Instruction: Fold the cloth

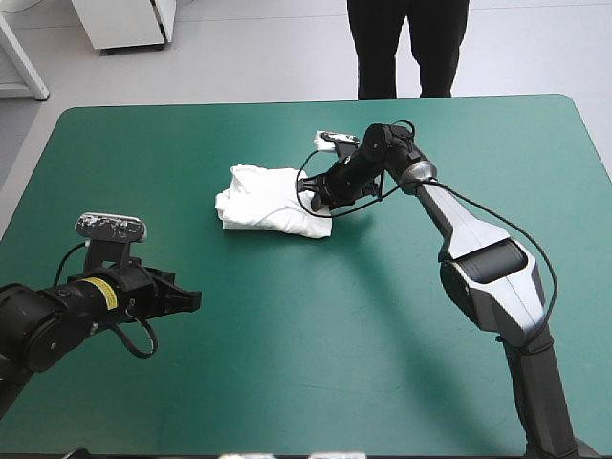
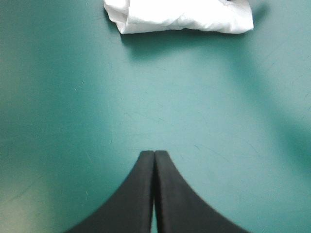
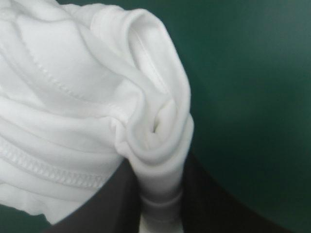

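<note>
The white T-shirt [image 1: 268, 201] lies as a folded bundle on the teal-green cover, a little behind the table's middle. My right gripper [image 1: 314, 199] is at the bundle's right end, shut on the T-shirt; in the right wrist view a thick fold of the T-shirt [image 3: 155, 145] is pinched between the black fingers [image 3: 104, 204]. My left gripper [image 1: 191, 299] is held high near the table's left front, its fingers shut with nothing in them. The left wrist view shows the left gripper [image 2: 154, 154] pointing at the T-shirt [image 2: 180, 17], which lies far ahead of it.
Bare teal-green cover [image 1: 316, 335] stretches between the left gripper and the bundle and across the front of the table. The right arm [image 1: 478, 249] reaches in from the right front across the table's right half.
</note>
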